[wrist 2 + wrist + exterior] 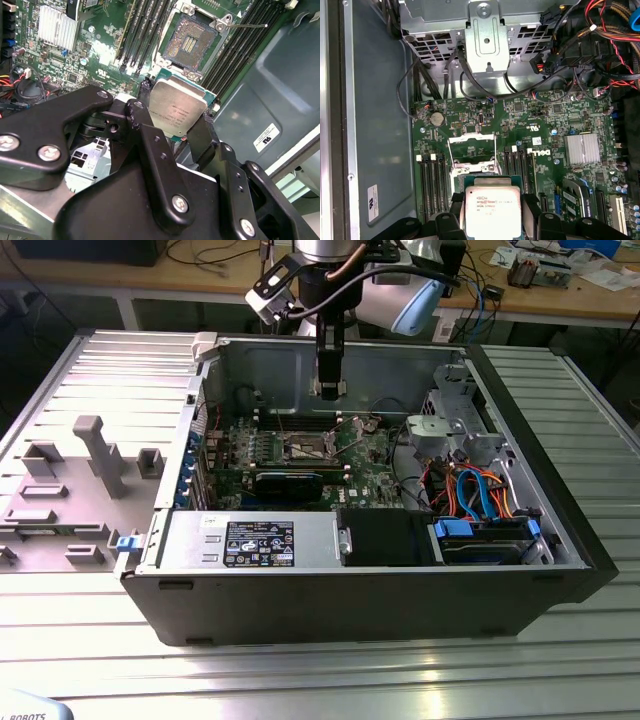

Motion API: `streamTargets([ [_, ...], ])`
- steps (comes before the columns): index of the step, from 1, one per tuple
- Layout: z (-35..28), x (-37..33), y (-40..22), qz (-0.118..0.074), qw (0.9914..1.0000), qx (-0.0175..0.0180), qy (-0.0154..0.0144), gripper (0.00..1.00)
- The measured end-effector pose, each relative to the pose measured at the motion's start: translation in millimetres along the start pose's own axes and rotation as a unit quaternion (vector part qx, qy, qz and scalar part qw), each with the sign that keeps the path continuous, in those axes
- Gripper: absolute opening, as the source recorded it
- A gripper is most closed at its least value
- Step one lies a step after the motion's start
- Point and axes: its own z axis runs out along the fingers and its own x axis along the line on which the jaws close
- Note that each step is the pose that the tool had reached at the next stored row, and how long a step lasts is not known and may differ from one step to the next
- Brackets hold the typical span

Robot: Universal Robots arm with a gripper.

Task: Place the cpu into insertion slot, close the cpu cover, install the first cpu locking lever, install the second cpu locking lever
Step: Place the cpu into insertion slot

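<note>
My gripper (330, 390) hangs inside the open computer case (350, 600), above the green board (370, 455). It is shut on the cpu (177, 110), a square silver-topped chip pinched at two opposite edges by the black fingers (145, 95). The first wrist view also shows the cpu (492, 207) in my gripper (492, 210). The insertion slot (192, 42) lies bare, its dark contact field showing, a short way beyond the chip and apart from it. The cpu cover (472, 138) stands raised off the slot (475, 172). A thin locking lever (245, 25) sticks out beside the slot.
Long black memory slots (142, 30) flank the socket on both sides. A metal drive cage (485, 35) and bundled cables (600, 30) sit past the board. A finned heatsink (581, 149) is nearby. Grey fixtures (100, 455) stand on the table at the exterior view's left.
</note>
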Motion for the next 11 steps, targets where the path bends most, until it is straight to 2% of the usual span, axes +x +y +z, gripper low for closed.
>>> streamTargets([
  [5,0.6,0.0,-0.1,-0.004,0.99999,0.0003,0.0004,0.54],
  [10,8.9,0.3,-0.8,-0.015,0.99988,0.0005,0.0014,0.54],
  [11,10.7,0.3,-1.0,-0.023,0.99972,0.0004,0.0024,0.54],
])
